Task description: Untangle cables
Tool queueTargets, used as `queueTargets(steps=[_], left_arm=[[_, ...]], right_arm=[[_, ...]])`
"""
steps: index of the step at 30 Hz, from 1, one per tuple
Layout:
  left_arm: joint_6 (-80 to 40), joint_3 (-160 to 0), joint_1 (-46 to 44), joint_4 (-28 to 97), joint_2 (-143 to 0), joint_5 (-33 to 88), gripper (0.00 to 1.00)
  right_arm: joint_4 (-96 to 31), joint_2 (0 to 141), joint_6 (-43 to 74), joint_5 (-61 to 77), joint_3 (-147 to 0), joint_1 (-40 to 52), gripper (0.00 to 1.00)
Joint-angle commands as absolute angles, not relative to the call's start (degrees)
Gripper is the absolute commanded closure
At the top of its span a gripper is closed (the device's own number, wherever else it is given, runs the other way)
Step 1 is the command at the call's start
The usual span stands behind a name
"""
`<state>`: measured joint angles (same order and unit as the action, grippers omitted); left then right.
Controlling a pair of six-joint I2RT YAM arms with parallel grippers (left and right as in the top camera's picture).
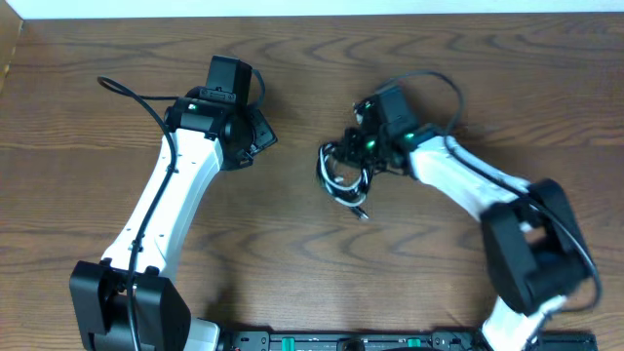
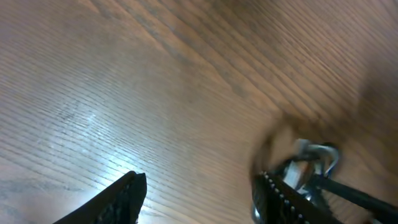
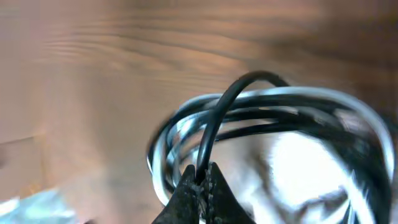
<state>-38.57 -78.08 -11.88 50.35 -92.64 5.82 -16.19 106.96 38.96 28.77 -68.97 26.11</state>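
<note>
A tangle of thin black and white cables [image 1: 341, 175] hangs from my right gripper over the table's middle, with a small plug end [image 1: 361, 212] sticking out toward the front. My right gripper [image 1: 366, 156] is at the bundle's right edge and is shut on a black cable [image 3: 214, 124], which arches up from the fingertips [image 3: 202, 180] over the coiled black and white loops [image 3: 273, 118]. My left gripper [image 1: 258, 136] is open and empty, left of the bundle. In the left wrist view its fingers [image 2: 199, 199] are spread over bare wood, with the blurred cables [image 2: 311, 165] beyond the right finger.
The wooden table [image 1: 292, 263] fills the views. The thick black arm wires run along both arms, the left one [image 1: 136, 97] looping at the back left and the right one [image 1: 444, 83] behind the right wrist. The arm bases sit at the front edge.
</note>
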Motion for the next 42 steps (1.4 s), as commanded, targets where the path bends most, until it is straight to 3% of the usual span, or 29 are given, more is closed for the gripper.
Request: queueTargets(steps=[1, 9, 16, 20, 29, 37, 40, 42], left_arm=[[-36.6, -77.1, -11.8, 50.2, -92.9, 13.6, 0.41], [-25.2, -77.1, -11.8, 44.7, -92.9, 41.9, 0.41], [-22.9, -77.1, -11.8, 43.6, -92.9, 44.3, 0.40], [-23.2, -77.1, -11.8, 44.3, -92.9, 37.9, 0.40], [-35.8, -77.1, -11.8, 52.6, -92.9, 7.5, 0.40], [-36.1, -77.1, -11.8, 53.5, -92.9, 6.4, 0.40], [-36.1, -77.1, -11.8, 53.8, -92.9, 6.4, 0.40], [-36.1, -77.1, -11.8, 53.9, -92.9, 6.4, 0.39]], right_arm=[[-14.7, 96.2, 33.4, 40.0, -71.5, 24.9, 0.99], [-17.1, 83.4, 32.5, 40.6, -71.5, 24.8, 0.99], [-20.9, 81.6, 32.5, 37.1, -71.5, 24.7, 0.98], [-23.1, 81.6, 32.5, 32.6, -71.5, 24.7, 0.96], [-30.8, 87.0, 35.1, 7.0, -71.4, 26.7, 0.51], [-22.9, 102.8, 33.8, 12.7, -71.4, 29.0, 0.23], [-19.8, 106.9, 33.8, 16.8, -71.4, 29.0, 0.23], [-17.0, 109.6, 33.8, 20.7, -71.4, 29.0, 0.37]])
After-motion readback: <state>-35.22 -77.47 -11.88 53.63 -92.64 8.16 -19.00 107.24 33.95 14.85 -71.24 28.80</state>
